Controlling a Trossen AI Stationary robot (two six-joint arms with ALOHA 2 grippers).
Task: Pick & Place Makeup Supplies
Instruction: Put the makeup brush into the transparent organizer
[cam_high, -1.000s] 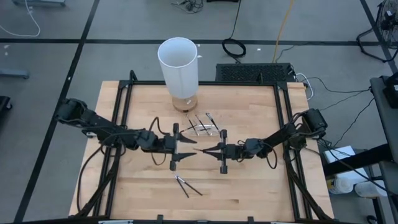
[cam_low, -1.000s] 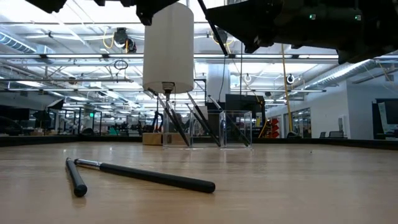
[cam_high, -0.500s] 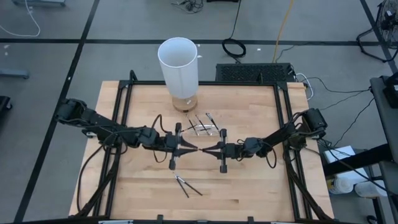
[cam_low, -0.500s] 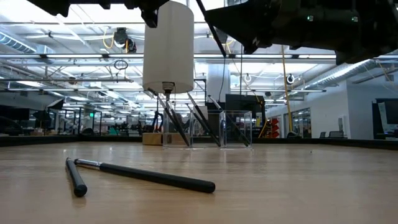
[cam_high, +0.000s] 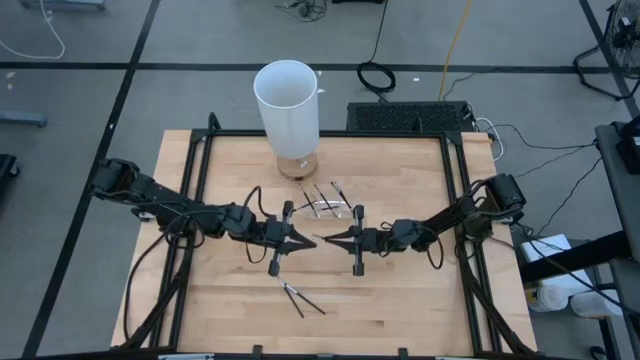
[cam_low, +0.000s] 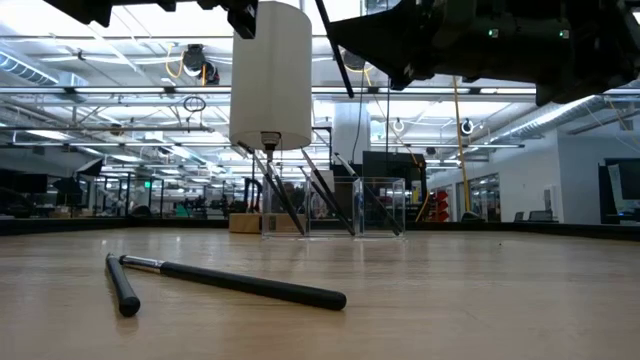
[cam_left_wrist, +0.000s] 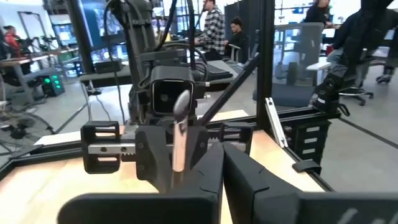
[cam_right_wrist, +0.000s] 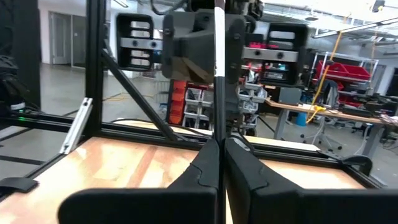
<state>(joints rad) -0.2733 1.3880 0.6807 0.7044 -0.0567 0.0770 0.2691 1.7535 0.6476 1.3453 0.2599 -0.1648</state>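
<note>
Two claws meet tip to tip above the surface (cam_high: 400, 300).
Left claw (cam_high: 300, 240) is shut on nothing, right claw (cam_high: 328, 239) clenches one thin stick (cam_right_wrist: 218, 37) (upright between them); two sticks (cam_high: 301, 298) lie nearer the front edge.

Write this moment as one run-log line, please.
stage: meeting above table centre | right fingers: shut on upright makeup brush | left fingers: shut, facing right's tips

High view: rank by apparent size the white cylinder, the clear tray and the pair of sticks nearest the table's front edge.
1. white cylinder, by far the largest, though it stands tall toward the camera, which inflates it.
2 and 3. clear tray and pair of sticks: about the same extent, too close to rank.
</note>
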